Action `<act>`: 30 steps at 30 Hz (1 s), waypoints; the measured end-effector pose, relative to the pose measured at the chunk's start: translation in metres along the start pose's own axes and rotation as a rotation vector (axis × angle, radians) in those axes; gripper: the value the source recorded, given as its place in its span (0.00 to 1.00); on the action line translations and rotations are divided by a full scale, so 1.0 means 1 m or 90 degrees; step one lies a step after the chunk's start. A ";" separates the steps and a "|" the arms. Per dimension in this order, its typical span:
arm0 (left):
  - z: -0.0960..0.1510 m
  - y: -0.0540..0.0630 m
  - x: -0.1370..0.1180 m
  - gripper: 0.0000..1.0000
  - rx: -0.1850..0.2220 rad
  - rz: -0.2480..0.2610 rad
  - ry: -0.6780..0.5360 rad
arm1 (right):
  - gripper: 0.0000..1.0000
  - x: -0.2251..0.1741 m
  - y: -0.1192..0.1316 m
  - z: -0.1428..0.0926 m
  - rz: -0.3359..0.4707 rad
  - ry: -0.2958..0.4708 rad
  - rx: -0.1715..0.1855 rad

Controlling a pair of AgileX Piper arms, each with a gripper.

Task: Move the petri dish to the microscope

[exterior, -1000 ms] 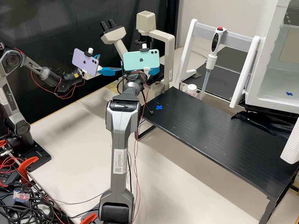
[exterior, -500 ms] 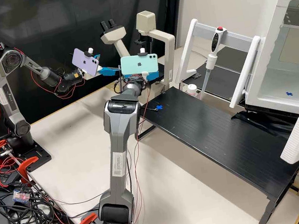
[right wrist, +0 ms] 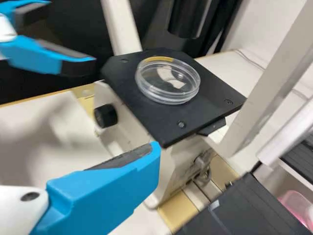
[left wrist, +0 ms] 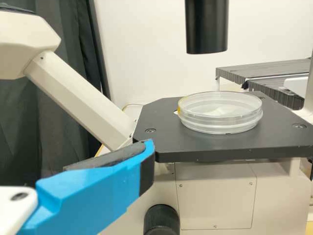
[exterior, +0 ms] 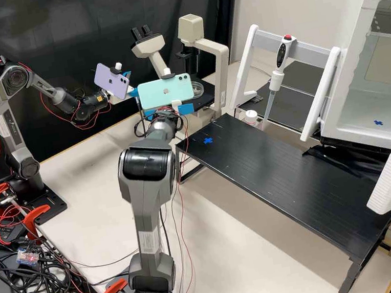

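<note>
In the high view my left gripper (exterior: pixel 130 83), behind the purple phone, stands open left of the microscope (exterior: pixel 190 27). My right gripper (exterior: pixel 185 109) is open too, its blue parts spread to both sides below the teal phone. The clear petri dish (exterior: pixel 194 88) rests on the microscope's black stage. In the left wrist view the dish (left wrist: pixel 220 115) lies flat under the dark objective, apart from my left gripper (left wrist: pixel 145 164). The right wrist view has the dish (right wrist: pixel 167 83) on the stage (right wrist: pixel 146 117), with my right gripper (right wrist: pixel 152 161) off to its side, touching nothing.
A black raised shelf (exterior: pixel 277 163) stands right of the arms, a pipette (exterior: pixel 275 79) on its holder behind it, and an open white chamber (exterior: pixel 367 104) at the far right. In the right wrist view the left gripper (right wrist: pixel 58 36) is close to the stage.
My right gripper has drawn left and slightly down in the high view, away from the microscope, uncovering the dish. The left arm has kept still.
</note>
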 end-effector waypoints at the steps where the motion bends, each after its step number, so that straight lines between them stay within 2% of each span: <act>1: 0.000 0.000 0.000 1.00 0.000 0.000 0.000 | 1.00 -0.017 -0.001 0.004 0.006 0.007 -0.003; 4: 0.000 0.000 0.000 1.00 0.000 0.000 0.000 | 1.00 -0.055 0.000 0.020 0.030 0.013 0.009; 7: 0.000 0.000 0.000 1.00 0.000 0.000 0.000 | 1.00 -0.097 0.000 0.045 0.078 -0.008 0.032; 10: 0.000 0.000 0.000 1.00 0.000 0.000 0.000 | 1.00 -0.129 -0.004 0.067 0.127 -0.046 0.053; 12: 0.000 0.000 0.000 1.00 0.000 0.000 0.000 | 1.00 -0.153 -0.009 0.086 0.173 -0.096 0.076; 14: 0.000 0.000 0.000 1.00 0.000 0.000 0.000 | 1.00 -0.170 -0.014 0.099 0.211 -0.139 0.107; 15: 0.000 0.000 0.000 1.00 0.000 0.000 0.000 | 1.00 -0.173 -0.016 0.102 0.218 -0.145 0.117; 18: 0.000 0.000 0.000 1.00 0.000 0.000 0.000 | 1.00 -0.190 -0.023 0.119 0.264 -0.195 0.179; 22: 0.000 0.000 0.000 1.00 0.000 0.000 0.000 | 1.00 -0.206 -0.027 0.135 0.310 -0.221 0.257; 25: 0.000 0.000 0.000 1.00 0.000 0.000 0.000 | 1.00 -0.219 -0.025 0.142 0.353 -0.232 0.302; 27: 0.000 0.000 0.000 1.00 0.000 0.000 0.000 | 1.00 -0.228 -0.023 0.143 0.386 -0.242 0.322; 30: 0.000 0.000 0.000 1.00 0.000 0.000 0.000 | 1.00 -0.237 -0.022 0.139 0.424 -0.250 0.331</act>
